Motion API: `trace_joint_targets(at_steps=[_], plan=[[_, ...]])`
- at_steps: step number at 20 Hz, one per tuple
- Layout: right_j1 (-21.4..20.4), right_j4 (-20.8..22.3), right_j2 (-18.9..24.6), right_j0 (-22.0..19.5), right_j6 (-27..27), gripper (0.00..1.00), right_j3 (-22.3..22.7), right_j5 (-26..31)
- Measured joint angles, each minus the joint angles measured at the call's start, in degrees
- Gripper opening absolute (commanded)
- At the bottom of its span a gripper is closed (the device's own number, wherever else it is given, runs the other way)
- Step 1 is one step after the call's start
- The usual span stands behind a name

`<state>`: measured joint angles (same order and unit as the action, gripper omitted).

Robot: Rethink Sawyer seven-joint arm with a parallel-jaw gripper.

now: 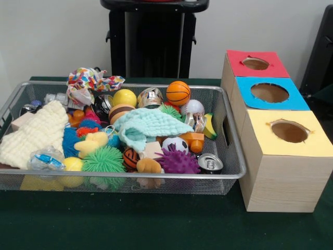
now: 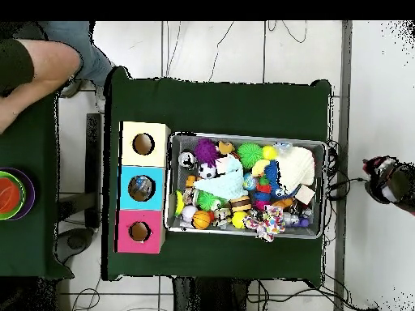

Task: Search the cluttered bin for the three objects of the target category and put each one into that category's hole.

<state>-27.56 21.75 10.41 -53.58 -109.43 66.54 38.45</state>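
Pincer couldn't be made out in either view, so state couldn't be told. One bottle point(image 1: 47, 159) lay near-left in basket point(image 1: 237, 174); others likely buried, easily missed. Blue hole point(image 1: 269, 92) sat right.

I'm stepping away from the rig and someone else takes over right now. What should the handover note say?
Gripper: can't be made out in either picture, so can't tell whether it's open or closed; in the front one only the pedestal shows behind the table.
Wire basket: full of toys, balls, cloths and cans. One crushed clear bottle with a blue label lies at its front corner, beside the cream cloth. No other bottles are clearly visible; they may be buried.
Blue hole: middle box, between the red and yellow ones. Something clear, likely a bottle, is inside.
Done: likely one bottle.
Left: find the other bottles and drop each into the blue hole.
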Motion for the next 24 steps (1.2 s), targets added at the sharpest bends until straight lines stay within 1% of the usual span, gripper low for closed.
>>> trace_joint_targets(at_steps=[6,10,16,20,21,24], plan=[[-1.57,1.08,-0.12,1.16,0.00,1.00,3.59,-0.83],[-2.60,1.69,-1.03,2.80,0.00,1.00,6.55,-3.36],[-4.03,1.92,-3.24,7.32,-0.01,1.00,11.31,-9.33],[-4.66,1.92,-4.89,9.95,-0.02,1.00,13.37,-11.74],[-4.86,1.92,-5.83,11.41,-0.07,1.00,14.48,-12.88],[-5.07,1.69,-7.32,13.59,-0.12,1.00,16.03,-14.10]])
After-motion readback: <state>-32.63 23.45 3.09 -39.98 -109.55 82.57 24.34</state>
